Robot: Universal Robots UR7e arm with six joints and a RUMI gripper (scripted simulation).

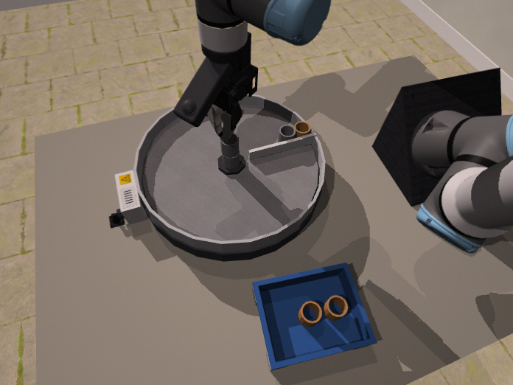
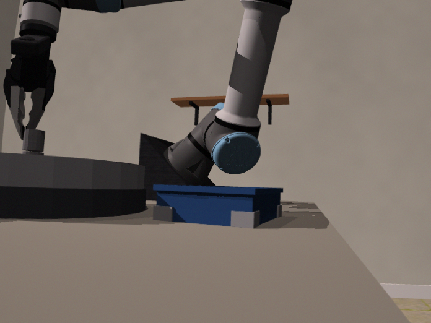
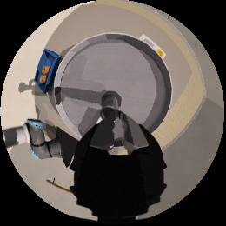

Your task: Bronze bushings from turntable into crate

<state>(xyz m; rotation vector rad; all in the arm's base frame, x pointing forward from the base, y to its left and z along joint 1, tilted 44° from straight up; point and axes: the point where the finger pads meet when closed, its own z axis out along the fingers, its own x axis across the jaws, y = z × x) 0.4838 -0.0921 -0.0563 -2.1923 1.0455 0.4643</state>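
Observation:
My gripper (image 1: 223, 136) (image 2: 24, 130) (image 3: 117, 111) is shut on the wall of a steel bushing (image 1: 230, 148) (image 2: 34, 140) (image 3: 109, 103), which stands upright at the top of the turntable's centre post (image 1: 231, 165). The turntable (image 1: 219, 247) (image 2: 69, 173) (image 3: 130, 65) also bears a second steel bushing (image 1: 287, 138) and a bronze bushing (image 1: 302, 134), side by side behind the divider near the rim. Two bronze bushings (image 1: 301, 316) (image 1: 326, 310) lie in the blue crate (image 1: 323, 355) (image 2: 208, 205) (image 3: 49, 61). Whether the held bushing's weight rests on the post is unclear.
A divider (image 1: 281, 146) runs from near the centre post to the rim. A white box (image 1: 128, 196) adjoins the turntable's outer left side. The arm's black mounting base (image 1: 397, 141) stands to the right. A wall shelf (image 2: 202, 101) shows behind the arm.

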